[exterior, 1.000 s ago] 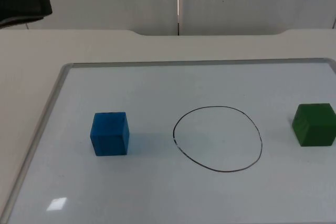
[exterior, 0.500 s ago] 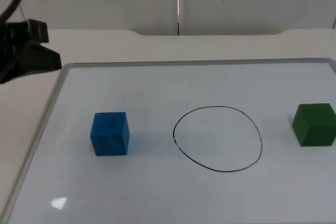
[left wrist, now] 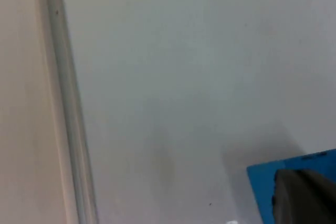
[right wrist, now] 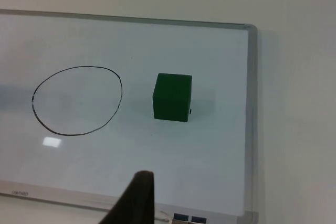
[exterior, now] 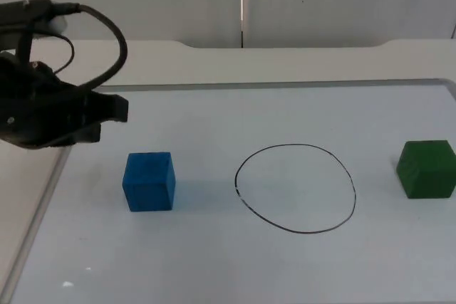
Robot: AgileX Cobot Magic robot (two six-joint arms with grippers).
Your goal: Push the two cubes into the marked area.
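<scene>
A blue cube (exterior: 149, 181) sits on the whiteboard (exterior: 214, 115), left of a hand-drawn black circle (exterior: 295, 188). A green cube (exterior: 426, 169) rests to the right of the circle, near the board's right edge. My left gripper (exterior: 110, 109) hovers over the board's left part, behind and left of the blue cube, a short gap away. In the left wrist view the blue cube (left wrist: 268, 184) lies close to the gripper. The right wrist view has the green cube (right wrist: 172, 97) beside the circle (right wrist: 77, 100), with my right gripper (right wrist: 137, 200) well back from it.
The whiteboard's metal frame (exterior: 43, 197) runs along the left side and also shows as frame (left wrist: 68, 119) beside the left gripper. The board's right frame (right wrist: 251, 119) lies just past the green cube. The beige table top (exterior: 285, 62) surrounds the board.
The left arm has swung in from the upper left corner, down and right over the board's left edge toward the blue cube. Both cubes stay put.
</scene>
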